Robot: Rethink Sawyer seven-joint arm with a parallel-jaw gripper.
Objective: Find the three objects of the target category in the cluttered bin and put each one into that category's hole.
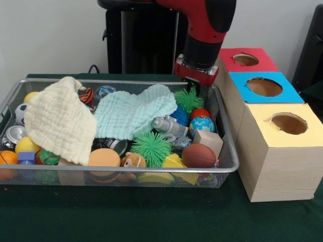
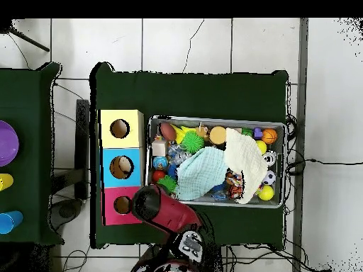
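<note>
Silver wire-mesh bin [image 1: 222, 169] at lower left crammed with toys under cream cloth [image 1: 58, 118] and pale blue cloth [image 1: 133, 111], wooden three-hole box [image 1: 272, 166] at right with nothing visibly sorted, red-and-black gripper [image 1: 194, 80] over bin's far right corner, claw state impossible to tell.

Showing green side table [image 2: 28, 99] w/ purple plate [image 2: 6, 142] lying mid-length, yellow cup [image 2: 4, 181] near it, blue cup [image 2: 7, 222] nr table's bottom edge in overhead view. Also showing black cables [image 2: 312, 161] trailing over white tiled floor [image 2: 213, 42].
</note>
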